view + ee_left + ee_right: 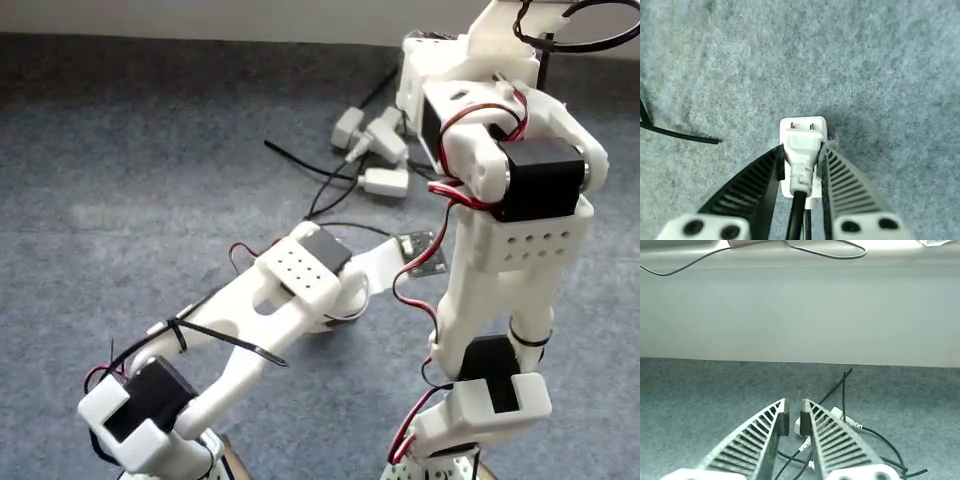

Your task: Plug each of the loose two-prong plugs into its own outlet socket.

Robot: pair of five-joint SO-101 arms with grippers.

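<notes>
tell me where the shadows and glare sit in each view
High view: soft, even light, faint shadow on the carpet under an arm. Left wrist view: a dim shadow beside the plug. Right wrist view: the ledge above the wall glares white.

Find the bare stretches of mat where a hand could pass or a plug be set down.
Widest: the grey mat between the back wall, the white plugs and sockets and the left arm. A smaller patch lies near the front, between the two arms' bases. Crowded: around the plugs, close beside the right arm.
</notes>
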